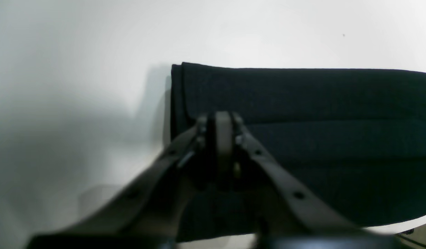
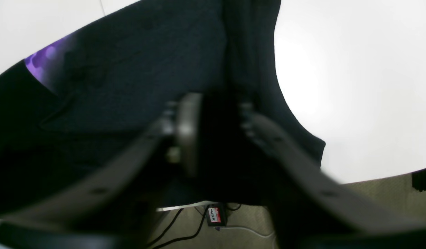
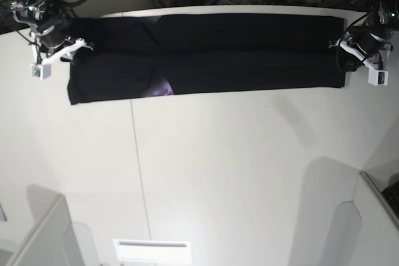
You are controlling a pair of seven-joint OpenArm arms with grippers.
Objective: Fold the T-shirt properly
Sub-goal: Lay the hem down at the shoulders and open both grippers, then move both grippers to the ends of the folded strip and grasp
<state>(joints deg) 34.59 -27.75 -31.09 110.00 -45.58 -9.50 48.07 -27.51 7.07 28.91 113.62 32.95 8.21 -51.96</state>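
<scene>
Your T-shirt (image 3: 249,54) lies folded in a long band across the table's (image 3: 249,172) far side. Left gripper (image 1: 222,119) hovers over one end, fingertips nearly together, apparently pinching nothing. Right gripper (image 2: 213,114) at the other end stands spread.

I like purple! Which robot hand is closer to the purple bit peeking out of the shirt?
The right gripper, at the base view's left. The purple patch on the T-shirt shows in that half; the left gripper is at the far end.
</scene>
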